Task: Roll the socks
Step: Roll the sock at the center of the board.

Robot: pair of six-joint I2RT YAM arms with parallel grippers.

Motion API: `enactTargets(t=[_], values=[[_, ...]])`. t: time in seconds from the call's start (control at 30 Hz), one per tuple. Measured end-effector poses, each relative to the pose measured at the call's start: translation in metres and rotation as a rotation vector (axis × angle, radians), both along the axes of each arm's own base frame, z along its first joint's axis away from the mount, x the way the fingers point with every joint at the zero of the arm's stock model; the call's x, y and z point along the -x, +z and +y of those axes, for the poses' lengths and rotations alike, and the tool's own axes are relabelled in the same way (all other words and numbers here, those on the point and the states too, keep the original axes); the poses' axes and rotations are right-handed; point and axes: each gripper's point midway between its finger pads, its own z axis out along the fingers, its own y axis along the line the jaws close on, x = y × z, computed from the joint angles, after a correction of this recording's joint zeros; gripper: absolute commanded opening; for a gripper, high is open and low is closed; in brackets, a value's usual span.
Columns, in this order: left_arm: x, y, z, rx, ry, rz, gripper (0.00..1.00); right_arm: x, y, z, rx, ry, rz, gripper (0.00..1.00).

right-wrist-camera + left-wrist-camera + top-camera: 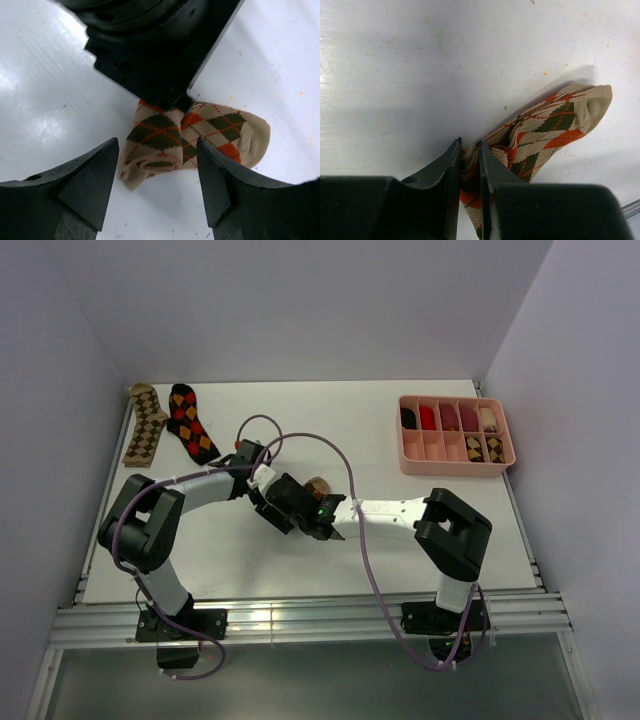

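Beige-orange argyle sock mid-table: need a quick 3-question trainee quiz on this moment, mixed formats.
1. True or false: the left gripper is pinching the beige-orange argyle sock.
2. The right gripper is: A open, straddling that sock; B shut on it; C shut, empty.
3. Fill in: the tan-brown sock and black-red sock lie ___ (flat/rolled).
Key: 1 true; 2 A; 3 flat.

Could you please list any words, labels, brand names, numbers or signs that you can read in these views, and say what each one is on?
None: no readable text shows in any view. The beige-brown-orange sock, the tan-brown sock, the black-red sock, the pink tray and the table bear no lettering.
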Motion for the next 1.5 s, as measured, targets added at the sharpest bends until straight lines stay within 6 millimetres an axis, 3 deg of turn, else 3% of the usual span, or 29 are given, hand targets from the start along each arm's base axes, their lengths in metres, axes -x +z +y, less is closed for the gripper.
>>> enactTargets(t=[0.23,0.37,0.53,1.03,1.1,1.13,1.17,1.3,1.5], values=[[0.000,0.000,0.000,-0.002,-0.001,0.000,0.17,-0.003,-0.008,0.001,-0.022,-0.025,-0.018,0.56],[0.001,0.001,-0.005,-0.001,-0.013,-0.004,0.17,0.013,-0.029,-0.005,0.001,0.010,0.021,0.52],[0.003,0.001,-0.008,0.001,-0.024,-0.005,0.17,0.024,-0.048,-0.012,-0.004,0.015,0.036,0.53],[0.003,0.002,-0.008,0.000,-0.022,0.001,0.17,0.027,-0.052,-0.007,-0.017,0.000,0.007,0.58],[0.003,0.002,-0.008,-0.001,-0.022,0.002,0.17,0.026,-0.056,-0.006,0.001,-0.011,-0.006,0.51],[0.003,0.002,-0.008,-0.001,-0.022,0.002,0.16,0.025,-0.057,-0.004,0.007,-0.021,-0.016,0.42],[0.003,0.003,-0.008,-0.001,-0.021,0.001,0.16,0.024,-0.058,-0.004,0.010,-0.031,-0.026,0.27],[0.002,0.003,-0.009,0.004,-0.014,0.001,0.19,0.023,-0.057,-0.002,-0.008,-0.059,-0.035,0.02],[0.000,0.010,-0.007,0.021,0.012,-0.007,0.36,0.024,-0.054,-0.005,-0.119,-0.035,0.083,0.00]])
